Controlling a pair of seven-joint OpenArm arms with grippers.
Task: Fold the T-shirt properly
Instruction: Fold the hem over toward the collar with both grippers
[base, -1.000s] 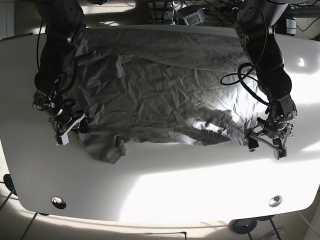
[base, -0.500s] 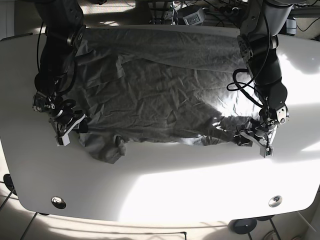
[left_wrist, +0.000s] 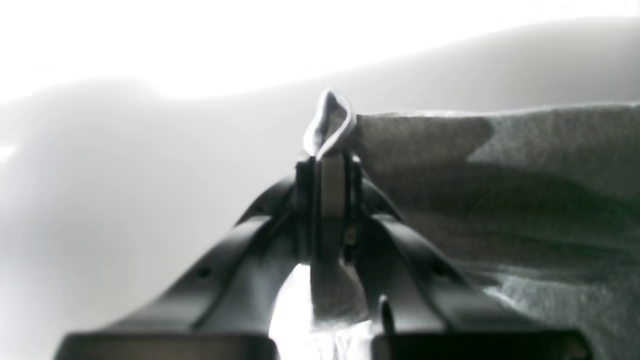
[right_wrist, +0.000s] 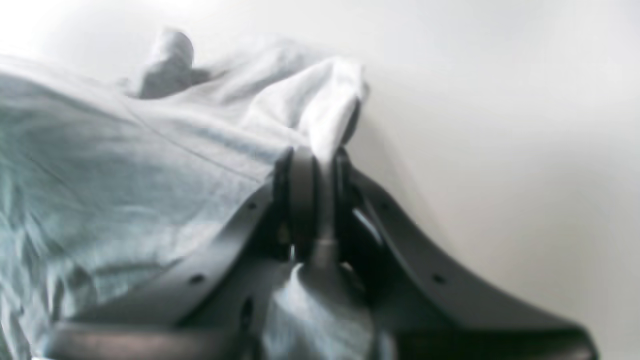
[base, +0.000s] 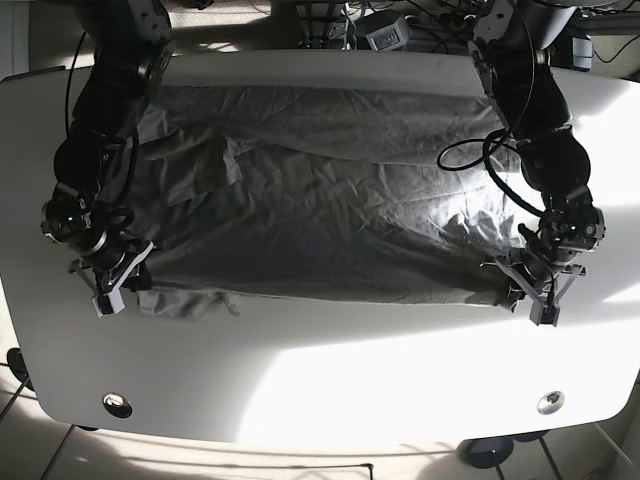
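T-shirt (base: 320, 210): a dark grey shirt that lies spread and wrinkled on the white tabletop (base: 330, 370), stretched between the two arms, its far edge near the back of the tabletop.
Near edge: it runs almost straight from one hand to the other; a small loose flap hangs crumpled just beside the right hand.
Left hand (left_wrist: 327, 165): the two fingers are pressed together on a corner of the T-shirt, and a small loop of cloth stands up above the tips. In the base view it is at the near corner on that view's right (base: 528, 285).
Right hand (right_wrist: 315, 170): closed on a bunched fold of the T-shirt, cloth coming out above the fingers; in the base view it is at the near corner on that view's left (base: 110, 283).
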